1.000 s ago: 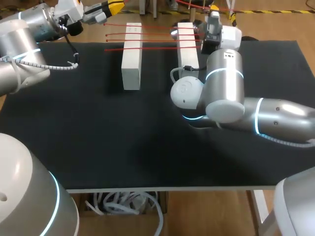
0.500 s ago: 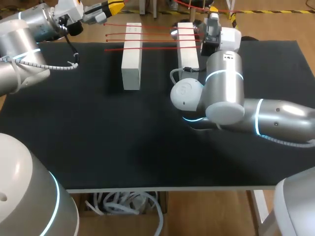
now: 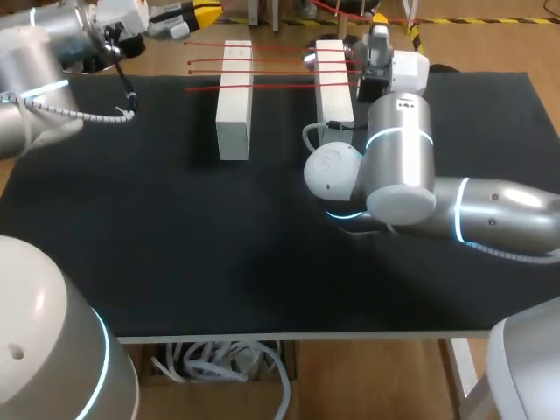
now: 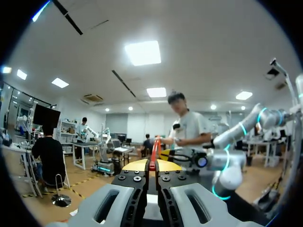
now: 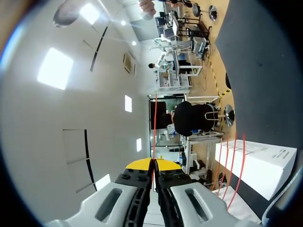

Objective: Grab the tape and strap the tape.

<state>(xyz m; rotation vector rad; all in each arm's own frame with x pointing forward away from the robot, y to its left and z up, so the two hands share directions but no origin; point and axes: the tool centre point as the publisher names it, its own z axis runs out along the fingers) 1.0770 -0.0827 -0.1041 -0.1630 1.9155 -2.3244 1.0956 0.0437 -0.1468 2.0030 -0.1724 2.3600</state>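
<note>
Two white blocks, one on the left [image 3: 234,96] and one on the right [image 3: 332,83], stand at the far side of the black table. Several red tape strips [image 3: 280,66] lie stretched across both. My left gripper [image 3: 206,12] hangs beyond the far left of the blocks; in the left wrist view it [image 4: 152,165] is shut on a thin red tape [image 4: 154,150] running ahead from its tips. My right gripper [image 3: 380,15] is above the far end of the right block; in its own view it [image 5: 154,163] pinches a red tape [image 5: 155,127], with a white block [image 5: 258,165] and its strips beside it.
My right arm's elbow and forearm [image 3: 398,166] lie low over the table's middle right, close to the right block. The black table top [image 3: 175,227] stretches bare toward the front and the left.
My left arm's elbow section has shifted slightly up and to the left. Both grippers stay shut on the tape in nearly the same places.
</note>
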